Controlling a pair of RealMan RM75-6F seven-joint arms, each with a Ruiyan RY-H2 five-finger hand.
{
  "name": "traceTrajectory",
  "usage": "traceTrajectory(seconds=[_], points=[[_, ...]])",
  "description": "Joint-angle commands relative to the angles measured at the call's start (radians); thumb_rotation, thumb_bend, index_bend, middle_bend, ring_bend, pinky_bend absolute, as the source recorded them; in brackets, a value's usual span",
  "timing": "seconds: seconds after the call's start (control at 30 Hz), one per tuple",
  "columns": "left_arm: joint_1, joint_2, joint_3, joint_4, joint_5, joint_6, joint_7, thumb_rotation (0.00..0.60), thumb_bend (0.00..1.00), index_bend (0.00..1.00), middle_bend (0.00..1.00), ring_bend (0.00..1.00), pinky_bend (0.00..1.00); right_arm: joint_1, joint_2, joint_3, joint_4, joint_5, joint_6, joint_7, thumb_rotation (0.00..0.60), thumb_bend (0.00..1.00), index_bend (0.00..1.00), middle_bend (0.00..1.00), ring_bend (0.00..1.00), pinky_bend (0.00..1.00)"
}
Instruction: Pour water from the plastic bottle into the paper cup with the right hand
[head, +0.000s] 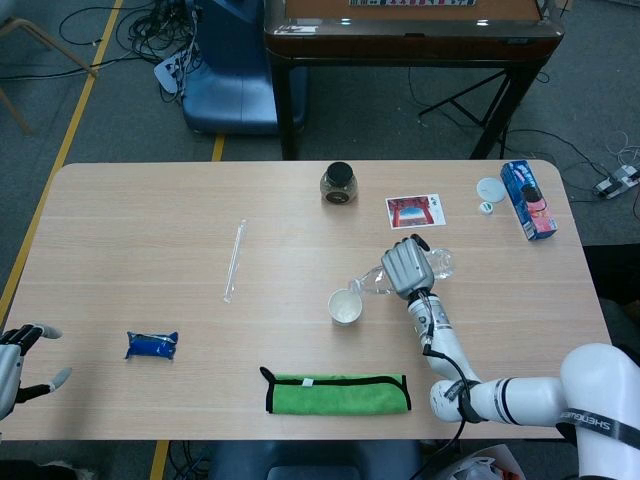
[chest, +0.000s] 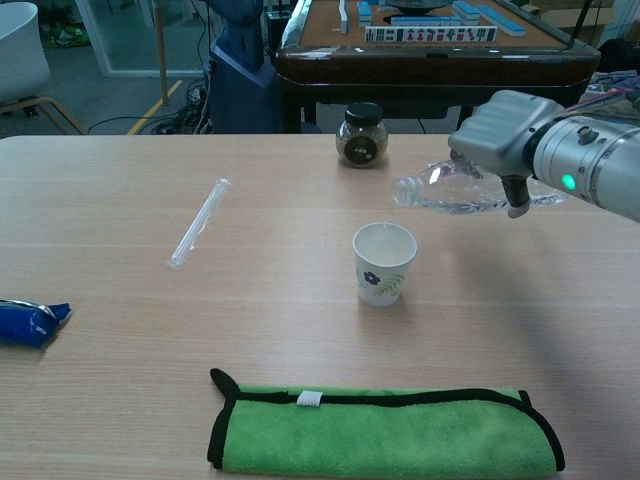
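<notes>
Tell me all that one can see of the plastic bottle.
The plastic bottle is clear, thin and crumpled-looking, with no cap visible on its mouth. It lies almost level in the air, mouth toward the robot's left, just above and beside the paper cup, not touching it. The right hand grips its body from above. Little water shows inside.

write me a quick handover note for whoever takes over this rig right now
Right hand grips the plastic bottle, held nearly level above and just right of the paper cup, mouth toward the cup.
Left hand is open and idle at the table's near left edge.
Cup stands upright at mid table, behind the green cloth.
Done: bottle lifted and brought to the cup. No stream shows now; the water level in the cup cannot be read.
Left: check the fill, pour more if needed, then stand the bottle upright on the table.
</notes>
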Motion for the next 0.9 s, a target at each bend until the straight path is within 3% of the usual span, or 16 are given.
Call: traceTrajectory(seconds=[0.03, 0.27, 0.6, 0.9], points=[[0.000, 0.000, 0.000, 0.000, -0.001, 0.000, 0.000, 0.600, 0.13, 0.41, 0.39, 0.39, 0.59, -0.026, -0.001, 0.023, 0.008, -0.006, -0.027, 0.081, 0.600, 0.24, 0.67, 0.67, 0.57, 0.49], [0.000, -0.001, 0.000, 0.002, -0.002, -0.001, -0.001, 0.600, 0.13, 0.41, 0.39, 0.39, 0.59, -0.090, 0.008, 0.058, 0.031, -0.066, -0.081, 0.305, 0.600, 0.24, 0.67, 0.67, 0.56, 0.49], [-0.003, -0.007, 0.003, 0.009, -0.001, -0.009, 0.006, 0.600, 0.13, 0.41, 0.39, 0.39, 0.59, -0.226, -0.006, 0.090, 0.141, -0.329, -0.093, 0.767, 0.600, 0.24, 0.67, 0.67, 0.56, 0.54], [-0.002, -0.007, 0.001, 0.009, -0.010, -0.011, 0.006, 0.600, 0.13, 0.41, 0.39, 0.39, 0.59, -0.342, -0.054, 0.102, 0.233, -0.554, -0.033, 1.191, 0.600, 0.24, 0.67, 0.67, 0.56, 0.54]])
